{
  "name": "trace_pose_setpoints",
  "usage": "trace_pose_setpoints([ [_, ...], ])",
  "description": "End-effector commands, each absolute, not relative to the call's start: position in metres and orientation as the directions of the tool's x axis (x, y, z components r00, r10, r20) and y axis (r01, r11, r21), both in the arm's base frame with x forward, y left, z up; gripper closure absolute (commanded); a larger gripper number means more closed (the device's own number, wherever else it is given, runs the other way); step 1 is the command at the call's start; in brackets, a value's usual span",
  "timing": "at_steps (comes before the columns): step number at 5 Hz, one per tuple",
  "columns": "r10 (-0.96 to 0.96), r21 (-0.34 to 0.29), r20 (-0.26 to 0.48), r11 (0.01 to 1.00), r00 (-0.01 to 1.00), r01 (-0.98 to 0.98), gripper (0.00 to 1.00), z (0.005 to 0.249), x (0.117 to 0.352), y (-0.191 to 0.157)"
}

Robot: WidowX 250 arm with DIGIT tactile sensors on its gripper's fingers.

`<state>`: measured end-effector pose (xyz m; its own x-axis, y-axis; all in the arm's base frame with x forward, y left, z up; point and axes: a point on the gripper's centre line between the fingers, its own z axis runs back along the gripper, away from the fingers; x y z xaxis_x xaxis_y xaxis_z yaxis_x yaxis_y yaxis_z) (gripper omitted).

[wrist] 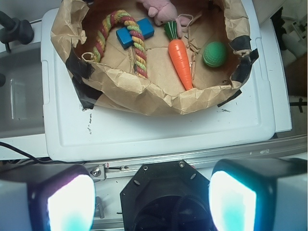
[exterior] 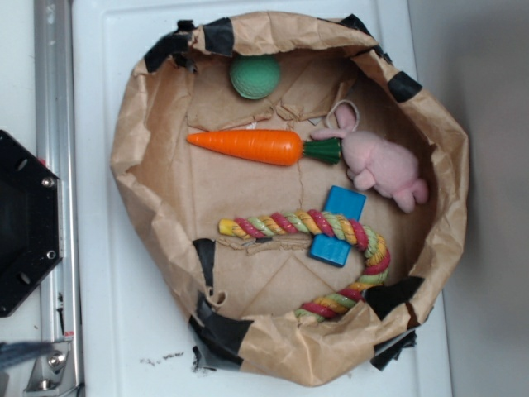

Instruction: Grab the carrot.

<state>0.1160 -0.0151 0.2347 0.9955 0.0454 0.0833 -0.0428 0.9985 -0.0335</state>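
Robot lab bench: white tabletop (exterior: 107, 314), aluminium rail (exterior: 54, 165), black mount (exterior: 25, 223).

No text, label, brand, number or sign can be read in either view. The only marks are small dark smudges (exterior: 161, 360) on the white tray (exterior: 107, 331), at about seven o'clock from the brown paper bag (exterior: 132, 149) in the exterior view; they form no letters.
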Motion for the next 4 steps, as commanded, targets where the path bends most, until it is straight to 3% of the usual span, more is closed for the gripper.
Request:
trace_pose_setpoints([
  [1, 0.045, -0.034, 0.083, 0.999, 0.995, -0.043, 0.00, 0.235, 0.116, -0.015],
  [2, -0.066, -0.018, 0.021, 0.998, 0.998, 0.066, 0.00, 0.188, 0.166, 0.013],
  [3, -0.110, 0.044, 0.017, 0.993, 0.994, 0.109, 0.00, 0.148, 0.217, 0.020],
  [4, -0.166, 0.095, -0.022, 0.981, 0.986, 0.167, 0.00, 0.098, 0.248, 0.021],
])
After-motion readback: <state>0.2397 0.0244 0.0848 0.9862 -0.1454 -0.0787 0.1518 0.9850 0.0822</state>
